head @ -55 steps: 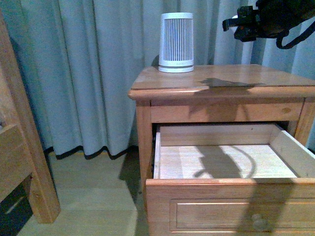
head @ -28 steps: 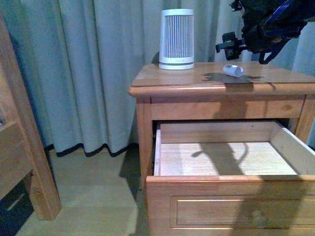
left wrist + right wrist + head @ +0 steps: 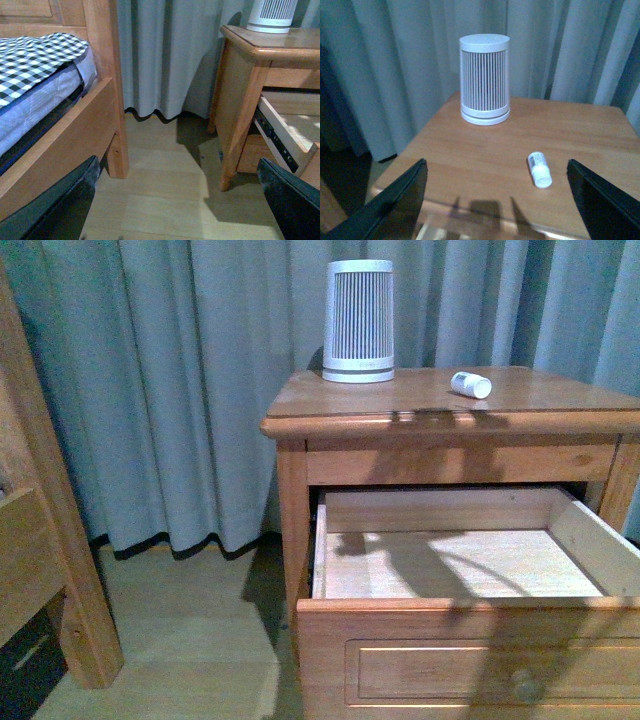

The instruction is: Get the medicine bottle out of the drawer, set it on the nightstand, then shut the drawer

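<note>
The medicine bottle (image 3: 471, 385) lies on its side on the nightstand (image 3: 340, 400) top, toward the right edge — apart from the ribbed white cylinder (image 3: 358, 322) at the back. The drawer (image 3: 470, 625) stands pulled out, empty. Grey curtains (image 3: 180, 380) hang behind; pale wood floor (image 3: 165, 200). Both the left gripper (image 3: 175, 200) and the right gripper (image 3: 495, 200) are spread wide — holding nothing.

The front camera faces the nightstand (image 3: 440, 420) from close by, looking down into its open drawer (image 3: 460, 565). The left wrist camera looks down toward the floor, seeing the nightstand's side (and the bed frame (image 3: 65, 135)). The right wrist camera looks down at the nightstand's top; all three share the white ribbed cylinder (image 3: 484, 78).
</note>
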{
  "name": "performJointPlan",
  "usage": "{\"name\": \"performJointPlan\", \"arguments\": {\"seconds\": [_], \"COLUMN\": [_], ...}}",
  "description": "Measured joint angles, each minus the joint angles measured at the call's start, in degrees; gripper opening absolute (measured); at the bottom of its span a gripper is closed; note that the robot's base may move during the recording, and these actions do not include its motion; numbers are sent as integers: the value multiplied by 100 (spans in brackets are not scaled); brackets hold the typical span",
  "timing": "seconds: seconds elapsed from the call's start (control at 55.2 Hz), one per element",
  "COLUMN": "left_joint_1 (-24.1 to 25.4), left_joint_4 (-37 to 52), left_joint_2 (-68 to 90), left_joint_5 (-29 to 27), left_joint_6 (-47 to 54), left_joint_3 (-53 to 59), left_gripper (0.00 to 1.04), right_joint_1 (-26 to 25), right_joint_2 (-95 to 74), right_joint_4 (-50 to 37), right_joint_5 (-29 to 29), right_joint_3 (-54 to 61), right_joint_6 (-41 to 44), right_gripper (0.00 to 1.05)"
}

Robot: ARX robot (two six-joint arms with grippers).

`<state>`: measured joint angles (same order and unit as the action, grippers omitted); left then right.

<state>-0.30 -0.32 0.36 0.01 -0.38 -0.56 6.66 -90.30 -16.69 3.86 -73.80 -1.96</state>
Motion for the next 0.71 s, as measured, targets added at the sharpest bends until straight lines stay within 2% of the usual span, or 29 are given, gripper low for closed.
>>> {"name": "performJointPlan", "arguments": {"seconds": [0.181, 0.326, 0.38, 0.471, 0.561, 0.706], "left_joint_1": [0, 0, 0, 0, 0, 0], "left_joint_4": [0, 0, 0, 0, 0, 0], "left_joint_2": [0, 0, 0, 0, 0, 0], "left_joint_5": [-2, -2, -2, -2, 0, 0], "left_joint_6": [0, 0, 0, 0, 0, 0], "left_joint_3": [0, 0, 0, 0, 0, 0], "left_gripper": [98, 98, 98, 98, 98, 98], "right_joint_1": [7, -39, -63, -129, -216, -319], "right_joint_2": [1436, 1333, 901, -72, -1010, -2050], "right_joint_4": [-1047, -1679, -2020, -2634, -3209, -3486], "right_joint_5": [-326, -592, -601, -752, -883, -1036], "right_joint_3": [2736, 4575, 5101, 5311, 5099, 4476], "right_joint_6": [-17, -44, -107, -173, -168, -33], "right_gripper": [46, 21, 23, 22, 22, 22]}}
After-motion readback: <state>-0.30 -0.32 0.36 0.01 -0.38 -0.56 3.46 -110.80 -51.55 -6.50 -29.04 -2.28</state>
